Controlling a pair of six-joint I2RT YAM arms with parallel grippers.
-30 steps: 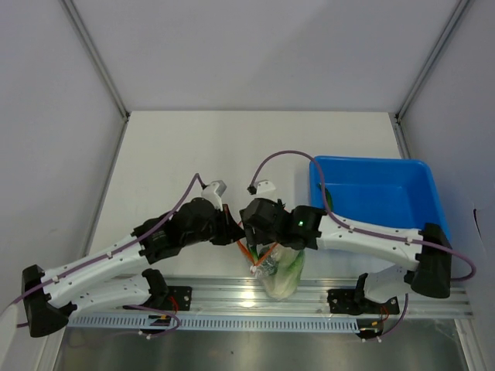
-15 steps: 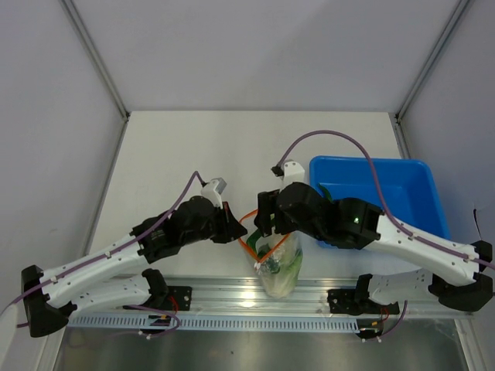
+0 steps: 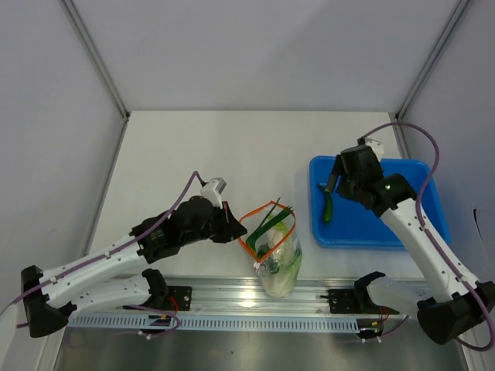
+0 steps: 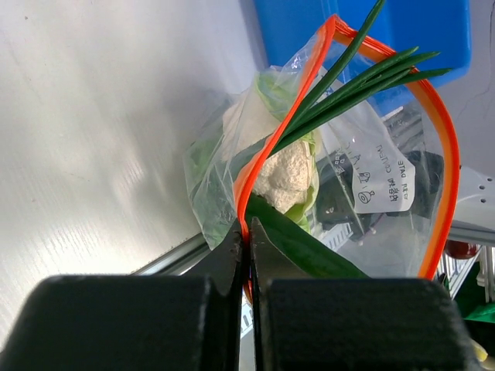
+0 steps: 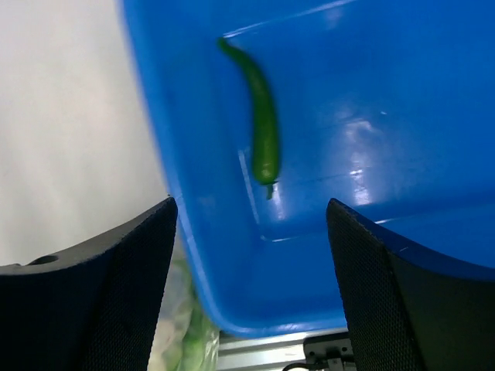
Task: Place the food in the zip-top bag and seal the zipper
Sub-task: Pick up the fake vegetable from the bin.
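The clear zip-top bag (image 3: 277, 263) lies at the table's near edge, mouth facing the far side. My left gripper (image 3: 235, 230) is shut on its orange-red zipper (image 4: 244, 202) at the left side of the mouth, holding it open. Pale leafy food (image 4: 286, 174) sits inside the bag, and long dark green leaves (image 4: 352, 81) stick out of the mouth. My right gripper (image 3: 334, 185) hangs open and holds nothing over the left end of the blue bin (image 3: 387, 220). A slim green pepper (image 5: 263, 131) lies in the bin, ahead of the right gripper (image 5: 251, 202).
The blue bin's left wall (image 5: 166, 154) stands between the pepper and the bag (image 5: 186, 340). An aluminium rail (image 3: 255, 297) runs along the near edge under the bag's bottom. Grey walls enclose the white table (image 3: 201, 147).
My right arm has swung from the bag's mouth to above the blue bin, its jaws opening. Long green leaves now stick out of the bag. The left arm has held still.
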